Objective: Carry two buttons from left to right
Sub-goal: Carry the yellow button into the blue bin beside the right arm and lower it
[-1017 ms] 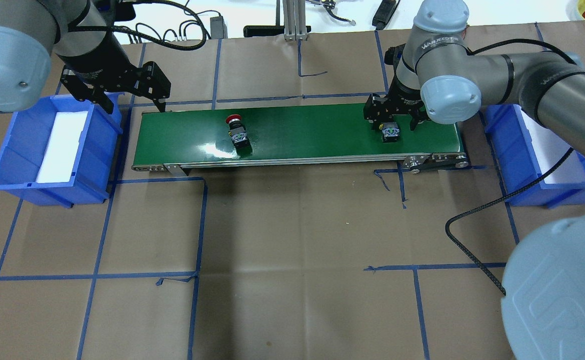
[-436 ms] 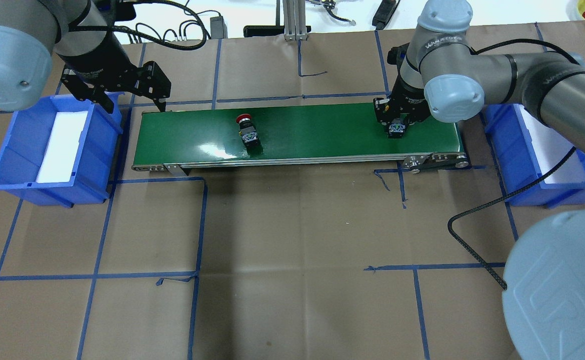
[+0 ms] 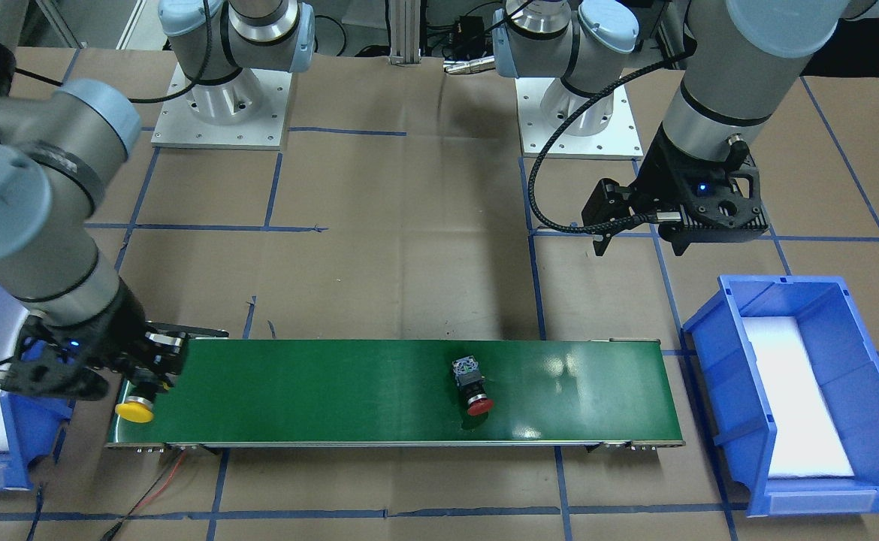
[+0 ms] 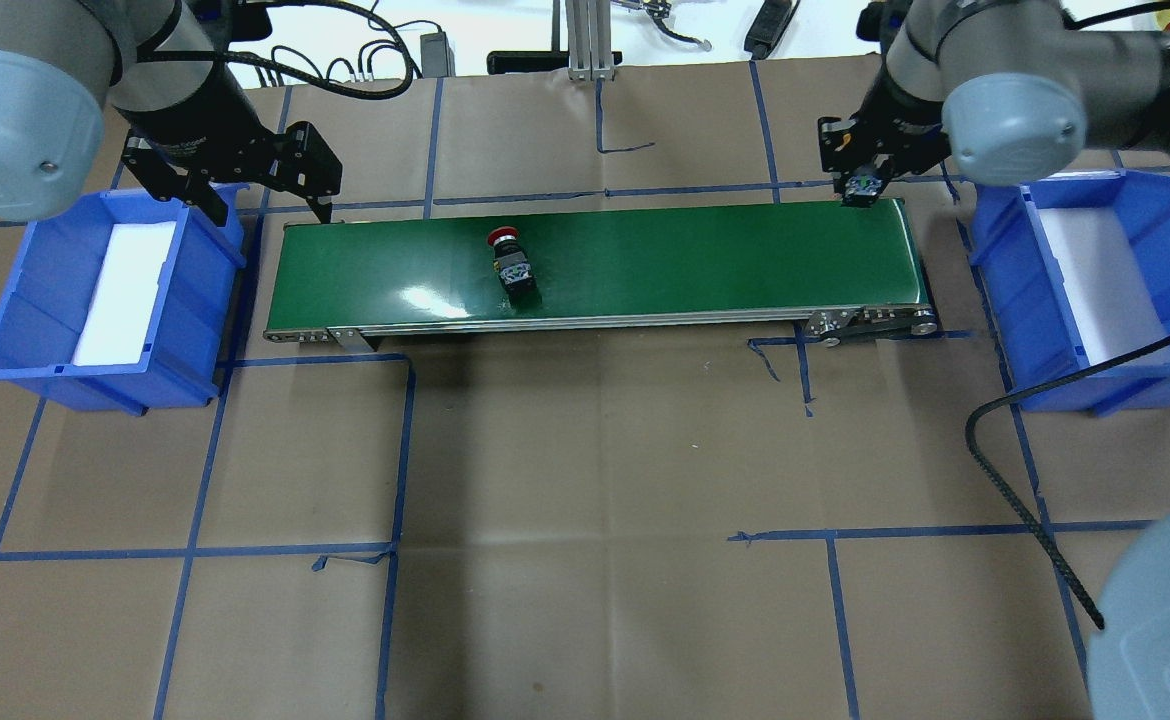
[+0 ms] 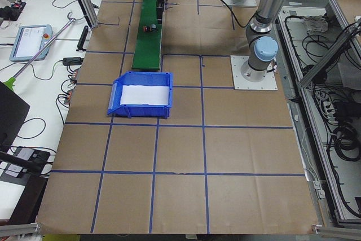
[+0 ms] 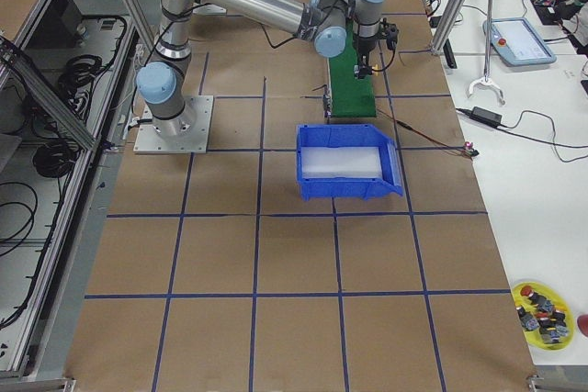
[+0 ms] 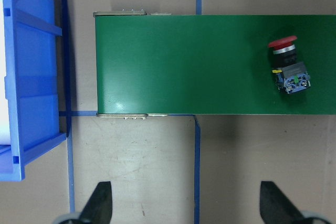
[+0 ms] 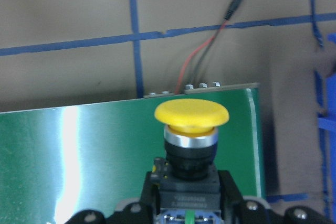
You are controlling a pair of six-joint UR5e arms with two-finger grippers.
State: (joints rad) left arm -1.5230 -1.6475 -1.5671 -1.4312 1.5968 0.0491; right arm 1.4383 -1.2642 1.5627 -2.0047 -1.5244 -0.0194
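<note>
The yellow-capped button [image 8: 191,115] is clamped in my right gripper [image 4: 859,180], held above the far right corner of the green conveyor belt [image 4: 665,265]. Its cap also shows in the front-facing view [image 3: 135,411]. The red-capped button [image 4: 511,262] lies on its side near the belt's middle, and shows in the left wrist view [image 7: 287,67]. My left gripper [image 4: 270,208] hangs open and empty over the belt's left end, beside the left blue bin [image 4: 5,320].
A second blue bin [image 4: 1005,270] with a white liner stands just right of the belt, close to my right gripper. A black cable [image 4: 1025,500] trails over the table on the right. Brown paper with blue tape lines covers the table.
My right gripper has shut on the yellow button, lifted it off the belt and moved it back and to the right. The red button has travelled right on the belt. The left arm is still.
</note>
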